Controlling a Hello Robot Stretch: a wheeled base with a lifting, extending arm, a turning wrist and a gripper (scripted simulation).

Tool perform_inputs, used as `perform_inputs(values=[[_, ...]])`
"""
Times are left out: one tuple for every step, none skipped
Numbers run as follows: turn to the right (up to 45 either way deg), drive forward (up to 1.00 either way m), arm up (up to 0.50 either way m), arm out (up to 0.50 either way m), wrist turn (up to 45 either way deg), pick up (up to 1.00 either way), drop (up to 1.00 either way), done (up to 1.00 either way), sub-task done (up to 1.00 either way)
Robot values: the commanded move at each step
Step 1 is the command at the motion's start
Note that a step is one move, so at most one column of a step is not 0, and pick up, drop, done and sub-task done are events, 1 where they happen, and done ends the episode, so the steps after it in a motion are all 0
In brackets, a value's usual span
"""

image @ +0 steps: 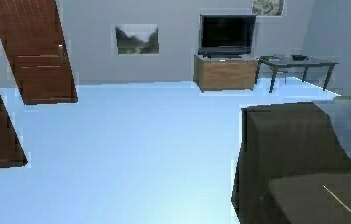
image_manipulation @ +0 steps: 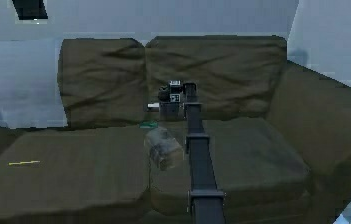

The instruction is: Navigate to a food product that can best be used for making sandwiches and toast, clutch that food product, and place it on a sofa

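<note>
The job looks to be at its last step, the putting down. The arm (image_manipulation: 201, 160) reaches out over the sofa (image_manipulation: 83, 165), and the gripper (image_manipulation: 163, 108) sits near the line where the seat meets the backrest. Just below it is a pale lump, probably the loaf (image_manipulation: 162, 148). It is over or on the right seat cushion, and I can't tell whether the gripper holds it or how the fingers are set. The loaf's long side seems to slant across the cushion, its far end towards the backrest. Next it needs setting down gently, flat on the seat.
</note>
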Motion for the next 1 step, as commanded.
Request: perform_inputs(values=[[0.0, 0.0, 0.0, -0.08, 0.0, 0.0, 0.0, 0.0, 0.0]])
